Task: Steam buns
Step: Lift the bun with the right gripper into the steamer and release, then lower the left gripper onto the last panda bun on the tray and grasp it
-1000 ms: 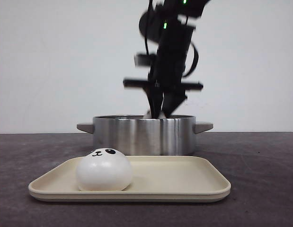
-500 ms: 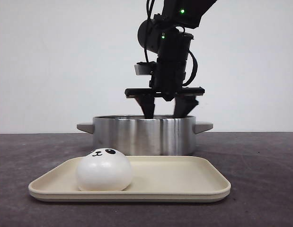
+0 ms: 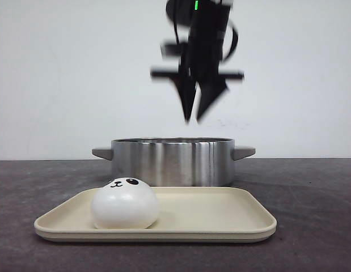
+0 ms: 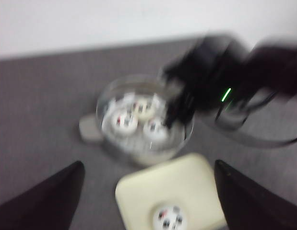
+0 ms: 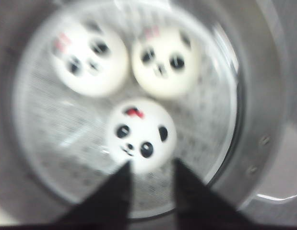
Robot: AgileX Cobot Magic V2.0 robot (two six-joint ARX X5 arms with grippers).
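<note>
One white panda-faced bun [image 3: 125,204] sits on the left part of the beige tray [image 3: 220,211]. Three more buns [image 5: 140,134] [image 5: 89,57] [image 5: 166,61] lie on the perforated rack inside the steel pot [image 3: 172,161]. My right gripper [image 3: 193,118] hangs well above the pot's opening, its fingers a little apart and empty; in the right wrist view [image 5: 151,164] it hangs straight over the nearest bun. My left gripper [image 4: 148,164] is wide open and empty, high above the tray [image 4: 153,191] and pot [image 4: 138,155]. It is out of the front view.
The pot has a handle on each side [image 3: 101,153] [image 3: 244,152] and stands just behind the tray on a dark grey table [image 3: 311,192]. A plain white wall is behind.
My right gripper opened inside the pot, leaving a bun there, then rose clear above the rim with its fingers narrowed. The bun on the tray has not moved.
</note>
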